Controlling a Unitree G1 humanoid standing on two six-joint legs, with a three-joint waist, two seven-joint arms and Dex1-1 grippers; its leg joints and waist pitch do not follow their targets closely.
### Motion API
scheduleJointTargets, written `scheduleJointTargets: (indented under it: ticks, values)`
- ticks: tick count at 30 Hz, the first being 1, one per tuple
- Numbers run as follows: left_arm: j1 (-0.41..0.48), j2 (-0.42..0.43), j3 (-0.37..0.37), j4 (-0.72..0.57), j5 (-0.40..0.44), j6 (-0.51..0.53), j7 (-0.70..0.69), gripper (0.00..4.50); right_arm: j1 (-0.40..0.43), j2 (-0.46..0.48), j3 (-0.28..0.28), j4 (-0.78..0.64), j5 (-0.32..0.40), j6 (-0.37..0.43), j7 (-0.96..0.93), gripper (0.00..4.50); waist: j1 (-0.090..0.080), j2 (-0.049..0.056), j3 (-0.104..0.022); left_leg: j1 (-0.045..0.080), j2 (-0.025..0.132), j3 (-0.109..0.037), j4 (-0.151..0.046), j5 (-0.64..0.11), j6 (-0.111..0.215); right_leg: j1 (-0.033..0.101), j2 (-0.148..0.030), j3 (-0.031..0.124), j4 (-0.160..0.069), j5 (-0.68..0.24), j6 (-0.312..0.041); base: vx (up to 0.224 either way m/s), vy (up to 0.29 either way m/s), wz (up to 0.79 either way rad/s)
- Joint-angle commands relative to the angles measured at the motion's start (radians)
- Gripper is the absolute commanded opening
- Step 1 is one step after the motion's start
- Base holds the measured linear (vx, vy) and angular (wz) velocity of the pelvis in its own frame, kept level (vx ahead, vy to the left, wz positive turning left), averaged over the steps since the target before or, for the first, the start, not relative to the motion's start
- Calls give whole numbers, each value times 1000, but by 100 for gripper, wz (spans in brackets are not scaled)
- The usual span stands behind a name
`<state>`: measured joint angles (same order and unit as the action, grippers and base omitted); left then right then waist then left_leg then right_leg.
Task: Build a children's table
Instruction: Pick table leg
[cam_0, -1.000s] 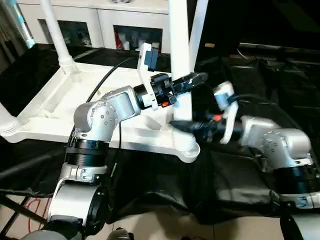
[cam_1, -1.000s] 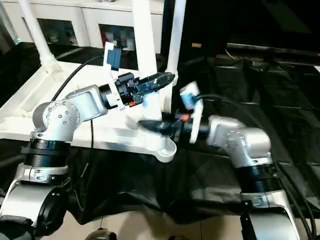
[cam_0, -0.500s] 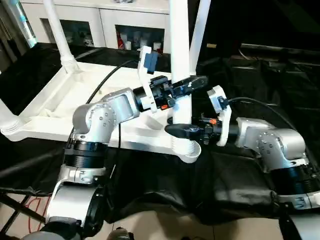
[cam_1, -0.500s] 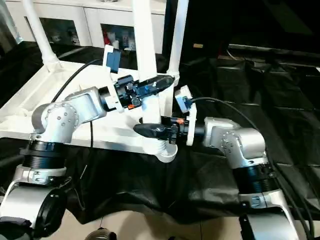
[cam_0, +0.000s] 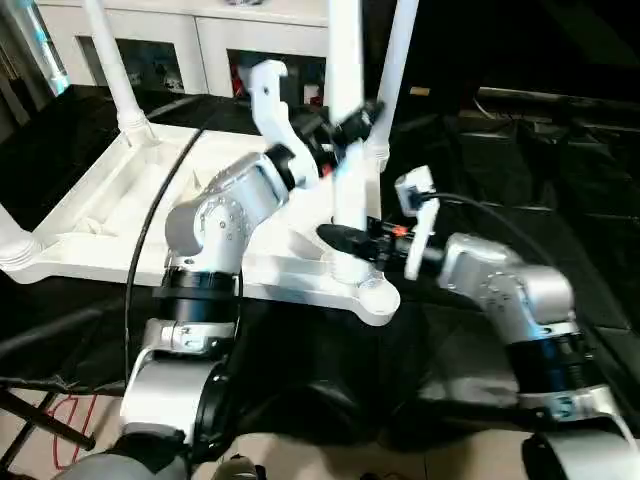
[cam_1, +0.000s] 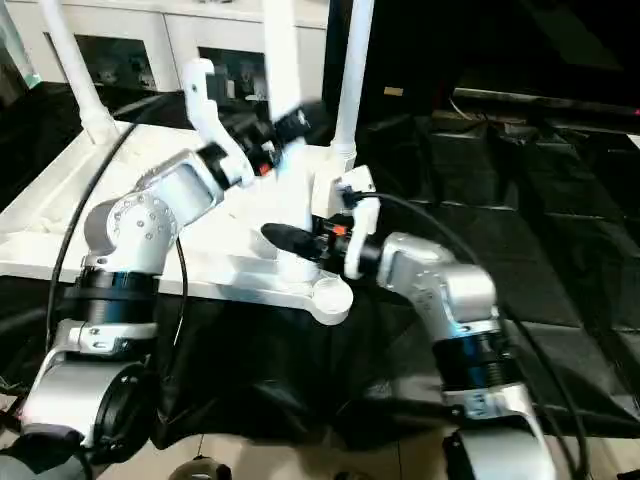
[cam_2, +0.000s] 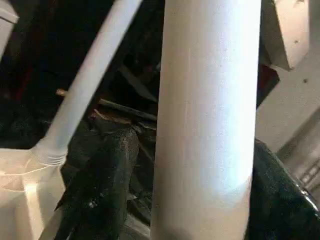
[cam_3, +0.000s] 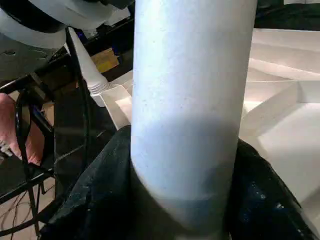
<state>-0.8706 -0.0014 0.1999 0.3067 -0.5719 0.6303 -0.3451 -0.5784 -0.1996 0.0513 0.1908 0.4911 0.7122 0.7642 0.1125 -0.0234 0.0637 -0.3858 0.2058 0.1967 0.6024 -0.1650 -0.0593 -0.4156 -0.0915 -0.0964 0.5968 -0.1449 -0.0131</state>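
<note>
On the black-draped bench (cam_0: 560, 160) the tabletop (cam_0: 120, 215) lies upside down, ribbed underside up, with legs standing upright from its corners. At the near right corner (cam_0: 372, 297) one leg (cam_0: 346, 120) rises straight up, and both claws meet around it.

Low on that leg, just above the corner socket, the right claw (cam_0: 345, 240) comes in from the right, its black fingers (cam_3: 90, 200) on either side of the tube. In the right wrist view the leg (cam_3: 192, 100) stands between the two fingers and touches both, so the claw is pinching the leg near its base.

Higher up the same leg, the left claw (cam_0: 350, 125) reaches across from the left, its silver forearm angled over the tabletop. In the left wrist view the leg (cam_2: 207, 120) sits between the dark fingers (cam_2: 100, 190), one on each side but with a gap beside the tube, so this claw is around the leg without pinching it, well above the right claw.

Behind it a second leg (cam_0: 395, 70) stands at the far right corner, leaning slightly, apart from both claws. A third leg (cam_0: 115, 75) rises at the far left corner, and the flared foot of a fourth (cam_0: 12, 245) shows at the near left corner. Beyond the tabletop stands a white cabinet (cam_0: 200, 50) with glass doors.
</note>
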Motion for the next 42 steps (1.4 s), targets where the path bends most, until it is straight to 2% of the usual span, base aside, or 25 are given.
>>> scheduleJointTargets:
  ticks: [1, 5, 6, 11, 13, 14, 16, 21, 26, 27, 33, 42]
  values:
    - [-11, -15, 3, 20, 15, -1, 43, 263, -24, 12, 8, -29, -3, -29, 4, 198, 1, -11, -86, 17, 23, -14, -64, -140, 8, 62, -55, 46, -60, -239, -145, 0, 0, 0]
    - [-4, -30, 8, 18, 10, -14, 62, 239, -31, 22, 2, -28, -12, -40, -15, 197, 2, -11, -85, 19, 23, -15, -64, -154, 3, 61, -56, 46, -65, -264, -134, 0, 0, 0]
    - [-3, -35, 8, 16, 5, -14, 61, 227, -31, 23, 2, -29, -12, -40, -19, 197, 1, -14, -85, 18, 23, -14, -65, -149, 4, 61, -55, 47, -62, -250, -135, 0, 0, 0]
    - [-1, -46, 4, -2, -8, -7, 49, 187, -33, 18, 11, -33, -29, -48, -18, 197, 1, -15, -86, 18, 23, -14, -64, -140, 7, 62, -55, 47, -60, -229, -141, 0, 0, 0]
    - [1, -43, -3, -9, -11, -1, 38, 185, -34, 17, 11, -33, -26, -41, -14, 197, 1, -14, -86, 18, 23, -14, -64, -140, 8, 62, -56, 47, -60, -228, -143, 0, 0, 0]
    - [4, -39, -16, -18, -9, 6, 23, 184, -37, 11, 8, -33, -15, -22, -4, 232, 1, -15, -85, 18, 23, -14, -64, -142, 9, 61, -56, 47, -60, -231, -143, 0, 0, 0]
    - [9, -26, -47, -33, -3, 17, -13, 184, -45, -16, 5, -38, 4, 9, 30, 267, 2, -15, -85, 19, 23, -14, -64, -144, 9, 62, -55, 47, -61, -237, -140, 0, 0, 0]
    - [12, -2, -95, -51, 8, 37, -76, 182, -65, -122, 29, -43, 15, 77, 130, 305, 6, -15, -85, 19, 23, -13, -63, -142, 11, 64, -55, 48, -61, -235, -138, 0, 0, 0]
    - [19, 8, -126, -73, 8, 57, -112, 182, -79, -182, 25, -36, 38, 131, 197, 308, 6, -18, -86, 16, 24, -14, -60, -129, 21, 66, -56, 47, -58, -220, -150, 0, 0, 0]
    - [22, 12, -135, -82, 4, 63, -123, 182, -84, -198, 31, -34, 42, 147, 218, 308, 5, -24, -87, 14, 22, -12, -58, -124, 24, 67, -54, 47, -58, -214, -153, 0, 0, 0]
    - [28, 25, -153, -101, -5, 75, -151, 182, -89, -229, 69, -24, 39, 185, 258, 308, 4, -21, -84, 17, 24, -13, -58, -139, 20, 62, -55, 46, -62, -265, -146, 0, 0, 0]
    - [33, 18, -144, -128, -41, 107, -172, 182, -83, -226, 84, -22, 39, 201, 283, 308, 7, -26, -85, 15, 24, -13, -58, -135, 15, 63, -56, 46, -60, -263, -147, 0, 0, 0]
